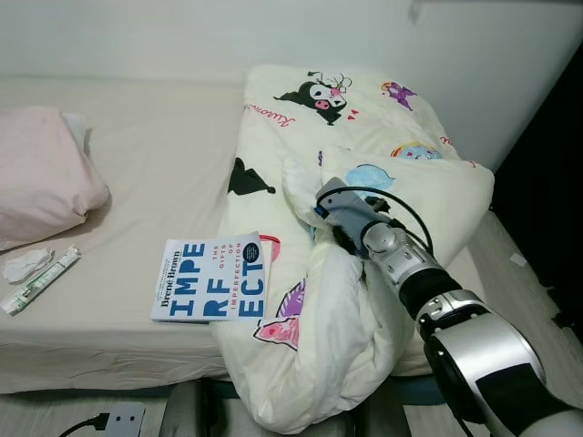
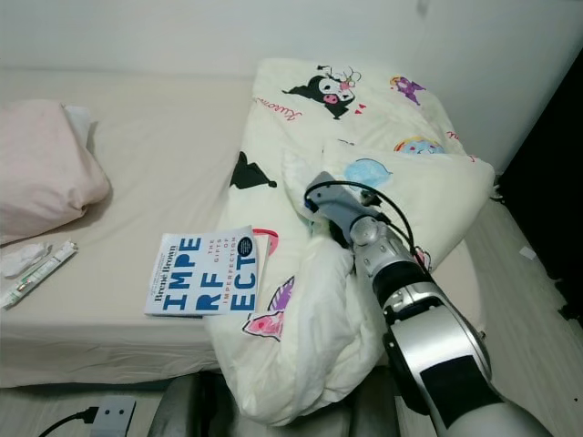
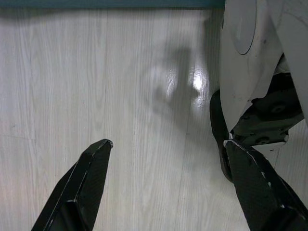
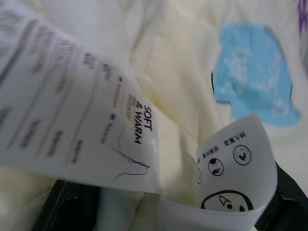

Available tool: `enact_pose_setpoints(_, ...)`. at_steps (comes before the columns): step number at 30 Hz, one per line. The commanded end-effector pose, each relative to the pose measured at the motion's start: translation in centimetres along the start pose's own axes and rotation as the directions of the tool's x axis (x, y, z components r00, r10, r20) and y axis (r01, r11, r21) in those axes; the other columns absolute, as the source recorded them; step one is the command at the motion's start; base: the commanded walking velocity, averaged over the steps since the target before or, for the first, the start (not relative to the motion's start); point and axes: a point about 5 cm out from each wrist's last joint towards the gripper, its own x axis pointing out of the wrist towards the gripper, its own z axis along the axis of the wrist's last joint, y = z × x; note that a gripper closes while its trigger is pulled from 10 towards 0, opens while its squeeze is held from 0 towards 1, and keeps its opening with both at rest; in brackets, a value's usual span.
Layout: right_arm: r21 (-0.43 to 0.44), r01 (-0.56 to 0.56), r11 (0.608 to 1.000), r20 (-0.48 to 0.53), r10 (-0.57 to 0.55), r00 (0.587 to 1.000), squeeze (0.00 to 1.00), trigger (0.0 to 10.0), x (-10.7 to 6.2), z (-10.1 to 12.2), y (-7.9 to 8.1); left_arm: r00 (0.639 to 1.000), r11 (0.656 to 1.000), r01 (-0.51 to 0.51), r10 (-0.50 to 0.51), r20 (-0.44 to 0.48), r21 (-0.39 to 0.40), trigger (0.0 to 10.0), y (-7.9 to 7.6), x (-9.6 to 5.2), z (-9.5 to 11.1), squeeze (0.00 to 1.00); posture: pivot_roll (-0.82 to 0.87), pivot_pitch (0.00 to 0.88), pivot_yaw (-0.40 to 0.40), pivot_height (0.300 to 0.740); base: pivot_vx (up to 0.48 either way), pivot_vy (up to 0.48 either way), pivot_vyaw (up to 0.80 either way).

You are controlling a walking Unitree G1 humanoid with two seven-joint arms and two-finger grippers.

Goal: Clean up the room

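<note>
Across the bed [image 1: 137, 173], the crumpled cartoon-print duvet [image 1: 364, 137] slumps over the near right edge, where my right hand [image 1: 321, 211] is open around a fold by its care labels [image 4: 96, 120]; soft, bulky and floppy, I judge, so grab thick bunches, left hand [image 3: 168, 187] hanging released.

one duvet [image 1: 364, 137], right of centre; one book [image 1: 212, 280], lower centre; one pink pillow [image 1: 41, 173], left edge; one tube [image 1: 41, 281] and one crumpled tissue [image 1: 25, 264], lower left; two care labels [image 4: 72, 120]; one power strip [image 1: 123, 421], bottom left.
</note>
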Motion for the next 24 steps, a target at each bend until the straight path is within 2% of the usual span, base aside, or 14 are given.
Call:
enact_pose_setpoints(1, 0.175, -0.013, 0.984, -0.102, 0.032, 0.994, 0.00, 10.0, -0.1, -2.8, 0.4, 0.999, 1.000, 0.021, -0.021, -0.030, -0.001, 10.0, -0.7, -0.1, -0.6, 0.00, 0.04, 0.146, -0.055, 0.510, 0.000, 0.000, 0.00)
enact_pose_setpoints(3, 0.175, -0.013, 0.984, -0.102, 0.032, 0.994, 0.00, 10.0, -0.1, -2.8, 0.4, 0.999, 1.000, 0.021, -0.021, -0.030, -0.001, 10.0, -0.7, -0.1, -0.6, 0.00, 0.04, 0.146, -0.055, 0.510, 0.000, 0.000, 0.00)
enact_pose_setpoints(6, 0.388, -0.020, 0.921, -0.138, 0.080, 0.987, 0.00, 10.0, -0.2, -4.0, 1.0, 0.999, 1.000, 0.023, -0.023, -0.031, -0.003, 10.0, -0.8, -0.1, -0.6, 0.00, 0.04, 0.141, -0.056, 0.510, 0.000, 0.000, 0.00)
enact_pose_setpoints(7, 0.449, -0.020, 0.893, -0.135, 0.090, 0.987, 0.00, 3.2, -0.3, -4.4, 1.0, 0.999, 1.000, 0.023, -0.024, -0.030, -0.004, 10.0, -0.8, -0.1, -0.6, 0.00, 0.04, 0.138, -0.056, 0.510, 0.000, 0.000, 0.00)
enact_pose_setpoints(9, 0.486, -0.020, 0.874, -0.133, 0.097, 0.986, 0.00, 3.2, -0.3, -4.6, 1.0, 0.999, 1.000, 0.024, -0.024, -0.030, -0.004, 10.0, -0.8, 0.0, -0.5, 0.00, 0.04, 0.138, -0.056, 0.510, 0.000, 0.000, 0.00)
enact_pose_setpoints(10, 0.518, -0.008, 0.855, -0.133, 0.089, 0.987, 0.00, 0.0, -0.4, -4.8, 0.7, 0.999, 1.000, 0.025, -0.025, -0.030, -0.003, 10.0, -0.9, 0.0, -0.5, 0.00, 0.03, 0.135, -0.057, 0.510, 0.000, 0.000, 0.00)
enact_pose_setpoints(13, 0.592, 0.031, 0.805, -0.136, 0.062, 0.989, 0.00, 0.0, -0.5, -5.2, -0.2, 0.999, 1.000, 0.026, -0.026, -0.030, -0.002, 10.0, -0.8, 0.0, -0.4, 0.00, 0.03, 0.135, -0.056, 0.510, 0.000, 0.000, 0.00)
enact_pose_setpoints(16, 0.666, 0.112, 0.737, -0.145, -0.019, 0.989, 0.00, 0.0, -0.8, -6.1, -2.1, 0.999, 1.000, 0.031, -0.031, -0.031, 0.000, 10.0, -1.0, 0.0, -0.3, 0.00, 0.01, 0.125, -0.058, 0.510, 0.000, 0.000, 0.00)
enact_pose_setpoints(18, 0.679, 0.130, 0.723, -0.148, -0.038, 0.988, 0.00, 0.0, -0.9, -6.3, -2.5, 0.999, 0.999, 0.032, -0.032, -0.031, 0.001, 10.0, -1.1, 0.0, -0.3, 0.00, 0.01, 0.125, -0.058, 0.510, 0.000, 0.000, 0.00)
enact_pose_setpoints(19, 0.701, 0.170, 0.693, -0.154, -0.086, 0.984, 0.00, 0.0, -1.2, -6.6, -3.4, 0.999, 0.999, 0.034, -0.034, -0.032, 0.001, 10.0, -1.2, 0.0, -0.3, 0.00, 0.00, 0.123, -0.058, 0.510, 0.000, 0.000, 0.00)
enact_pose_setpoints(20, 0.701, 0.170, 0.693, -0.154, -0.086, 0.984, 0.00, 0.0, -1.2, -6.6, -3.4, 0.999, 0.999, 0.034, -0.034, -0.032, 0.001, 10.0, -1.2, 0.0, -0.3, 0.00, 0.00, 0.123, -0.058, 0.510, 0.000, 0.000, 0.00)
enact_pose_setpoints(21, 0.753, 0.295, 0.588, -0.190, -0.235, 0.953, 0.00, 0.0, -2.3, -7.9, -5.6, 0.998, 0.999, 0.047, -0.047, -0.034, 0.012, 10.0, -1.5, 0.0, -0.3, 0.00, -0.02, 0.121, -0.059, 0.510, 0.000, 0.000, 0.00)
enact_pose_setpoints(22, 0.753, 0.295, 0.588, -0.190, -0.235, 0.953, 0.00, 0.0, -2.3, -7.9, -5.6, 0.998, 0.999, 0.047, -0.047, -0.034, 0.012, 10.0, -1.5, 0.0, -0.3, 0.00, -0.02, 0.121, -0.059, 0.510, 0.000, 0.000, 0.00)
enact_pose_setpoints(24, 0.779, 0.376, 0.501, -0.225, -0.336, 0.914, 0.00, 0.0, -3.8, -9.1, -6.5, 0.998, 0.998, 0.057, -0.056, -0.037, 0.025, 10.0, -1.7, 0.0, -0.3, 0.00, -0.03, 0.120, -0.061, 0.510, 0.000, 0.000, 0.00)
